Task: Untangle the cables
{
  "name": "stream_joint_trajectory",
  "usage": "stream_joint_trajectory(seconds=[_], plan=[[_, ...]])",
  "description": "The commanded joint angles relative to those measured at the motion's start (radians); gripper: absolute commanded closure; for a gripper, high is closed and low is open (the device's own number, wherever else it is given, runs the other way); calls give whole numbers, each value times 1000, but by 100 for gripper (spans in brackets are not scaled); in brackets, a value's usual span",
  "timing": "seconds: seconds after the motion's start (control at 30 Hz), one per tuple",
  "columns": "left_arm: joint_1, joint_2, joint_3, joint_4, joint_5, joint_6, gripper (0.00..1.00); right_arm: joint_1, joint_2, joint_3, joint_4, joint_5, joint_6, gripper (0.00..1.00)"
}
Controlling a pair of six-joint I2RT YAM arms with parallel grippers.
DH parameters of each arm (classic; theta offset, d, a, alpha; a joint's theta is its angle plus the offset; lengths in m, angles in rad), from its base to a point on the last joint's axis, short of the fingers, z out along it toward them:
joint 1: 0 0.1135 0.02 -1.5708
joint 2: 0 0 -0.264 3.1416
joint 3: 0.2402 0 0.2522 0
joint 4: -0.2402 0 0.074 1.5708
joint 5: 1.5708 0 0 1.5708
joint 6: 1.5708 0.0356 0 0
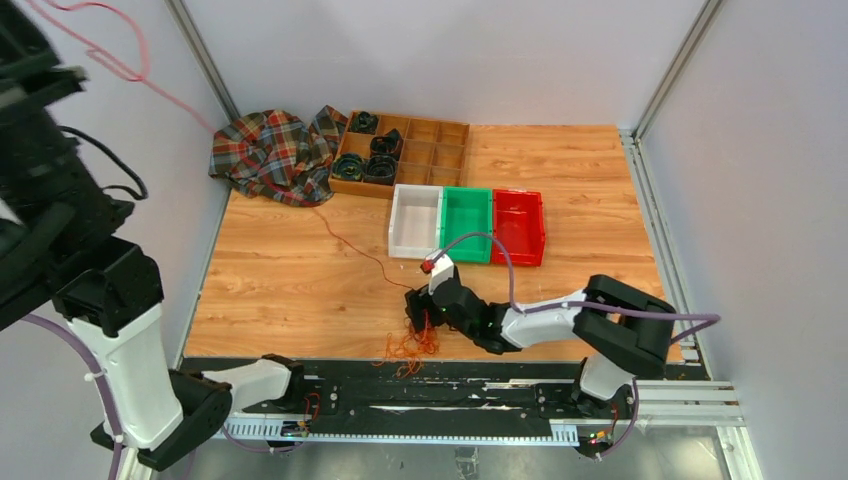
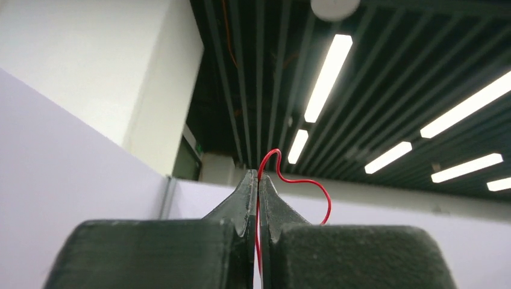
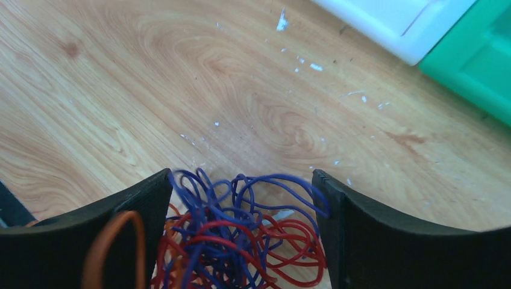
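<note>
The left end effector (image 2: 258,186) is up high over the left side of the bench, and its two fingers are squeezed tight on a thin red cable (image 2: 301,180). The thin red cable pokes out past the tips in a small curl. In the top view a red line comes down from up there and goes by a crumpled checked cloth (image 1: 270,155) in the far left corner. Then it runs slanting over the brown wooden bench (image 1: 280,290) to a messy heap of thin red, blue and orange cables (image 1: 412,350). It seems to be the same cable, but it is too thin to be sure. The heap lies close to the near edge of the bench, about in the middle. The right end effector (image 3: 241,180) is down low right over the heap, with its jaws wide apart and nothing gripped. One black finger (image 3: 120,217) stands on one side of the heap and the other black finger (image 3: 373,229) on the other side. Blue and red loops fill the gap between them, and an orange loop (image 3: 140,241) lies in front of the first finger. I cannot tell if the tips touch the bench. Past the heap, near the middle of the bench, three small plastic boxes sit side by side and touching: a white box (image 1: 415,222), a green box (image 1: 466,225) and a red box (image 1: 518,228). At the far edge is a flat wooden tray with many small pockets (image 1: 440,150), and black coiled rings (image 1: 380,160) sit in the pockets at its left end.
</note>
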Motion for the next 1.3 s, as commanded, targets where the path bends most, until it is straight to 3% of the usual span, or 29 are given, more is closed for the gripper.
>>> stream_joint_trajectory(seconds=[0.0,0.13,0.33,0.5,0.77,0.8,0.9,1.07,1.27], plan=[[-8,-93,-212,-158,124,-31,99,-25,-129,-15,-28,16,-19,16],[-7,-189,-455,-366,146,39,100,-46,-237,-2,-76,-7,-55,21],[-7,-327,-765,-526,143,137,100,-98,-302,12,-111,-80,-62,48],[-8,-368,-939,-729,151,214,99,-119,-302,35,-131,-119,-67,48],[-8,-411,-1449,-793,134,318,95,-135,-358,8,-164,-120,-44,46],[-8,-413,-1496,-786,160,317,88,-137,-367,4,-171,-117,-41,46],[-8,-407,-1602,-763,262,348,46,-142,-394,-10,-183,-110,-31,42],[-8,-330,-1563,-884,545,397,6,-148,-435,-27,-196,-106,-11,33],[-53,-176,-1451,-977,747,432,2,-155,-464,-48,-208,-102,21,32]])
